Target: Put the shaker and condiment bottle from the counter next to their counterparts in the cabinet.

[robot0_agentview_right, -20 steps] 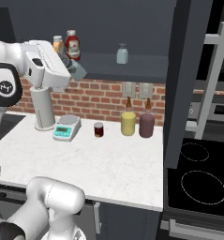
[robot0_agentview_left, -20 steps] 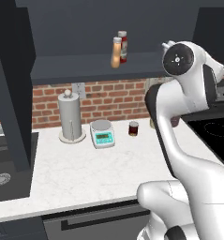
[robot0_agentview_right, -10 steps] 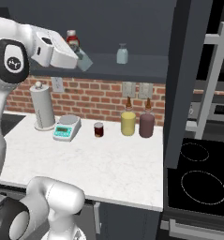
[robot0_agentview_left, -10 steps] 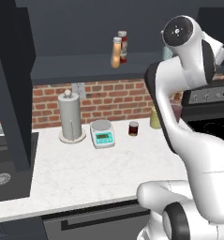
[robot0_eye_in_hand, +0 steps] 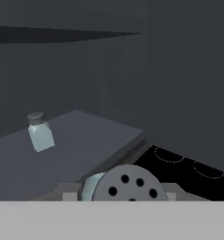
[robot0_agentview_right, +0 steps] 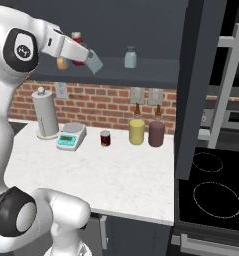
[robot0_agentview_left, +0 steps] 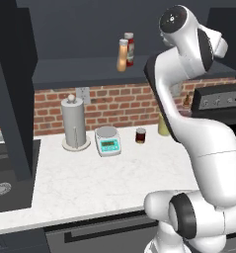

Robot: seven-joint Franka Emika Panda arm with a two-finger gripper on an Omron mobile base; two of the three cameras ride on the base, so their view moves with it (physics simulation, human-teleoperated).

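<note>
My gripper [robot0_agentview_right: 91,60] is shut on the shaker [robot0_agentview_right: 94,63], a small blue-grey one, and holds it in the air in front of the cabinet shelf [robot0_agentview_right: 141,74]. In the hand view the shaker's dark holed cap [robot0_eye_in_hand: 125,184] sits between my gripper [robot0_eye_in_hand: 125,191] tips. Its counterpart, the pale blue shaker [robot0_agentview_right: 130,57] [robot0_eye_in_hand: 40,132], stands on the shelf to the right of my hand. The orange-tan condiment bottle [robot0_agentview_left: 122,55] stands on the shelf beside the red bottle [robot0_agentview_left: 129,48]. From the right base view my arm partly covers both.
On the counter [robot0_agentview_left: 104,173] stand a paper towel holder [robot0_agentview_left: 73,123], a scale [robot0_agentview_left: 108,140], a small dark-red jar [robot0_agentview_right: 105,138], a yellow bottle [robot0_agentview_right: 137,131] and a purple one [robot0_agentview_right: 156,132]. A dark cabinet panel [robot0_agentview_right: 193,85] and the stove [robot0_agentview_right: 211,195] lie to the right.
The arm has risen, and my gripper has carried the shaker to the right along the shelf front, closer to the pale blue shaker. The grip is unchanged.
</note>
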